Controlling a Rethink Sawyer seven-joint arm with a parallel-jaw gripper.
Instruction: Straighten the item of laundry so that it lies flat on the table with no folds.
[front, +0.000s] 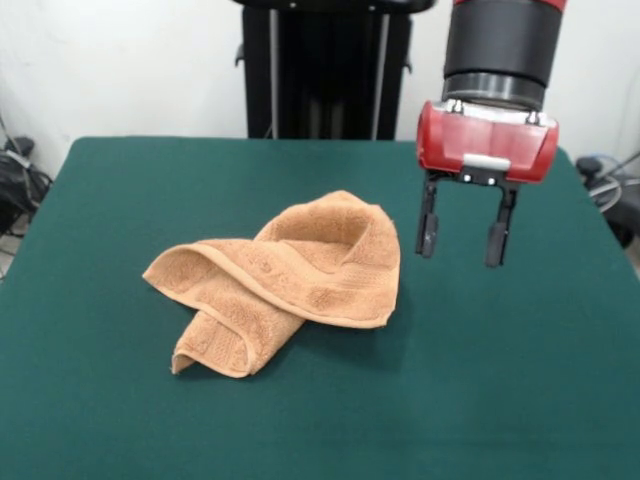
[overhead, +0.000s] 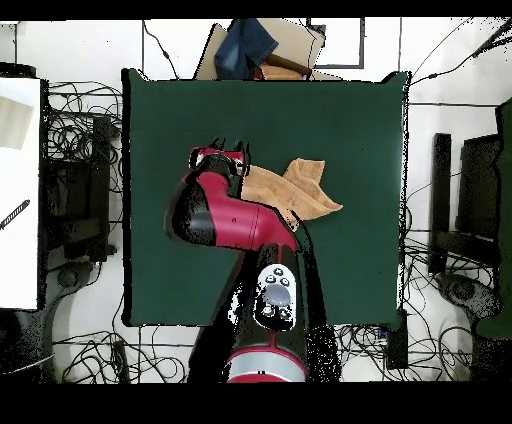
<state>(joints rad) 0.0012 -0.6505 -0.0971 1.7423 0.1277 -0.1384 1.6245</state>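
The light orange-tan terry towel (front: 290, 275) lies crumpled and folded over itself near the middle of the dark green table (front: 520, 380). One end is twisted under toward the front left. My gripper (front: 466, 238) hangs open and empty above the table, just right of the towel's right edge, not touching it. In the overhead view the towel (overhead: 295, 190) shows partly under my red arm, and the gripper (overhead: 227, 147) sits to its left. The towel's label does not show.
The robot's black pedestal (front: 325, 70) stands at the table's far edge. In the overhead view a cardboard box with blue cloth (overhead: 262, 48) sits beyond the table's top edge, and cables and equipment surround the table.
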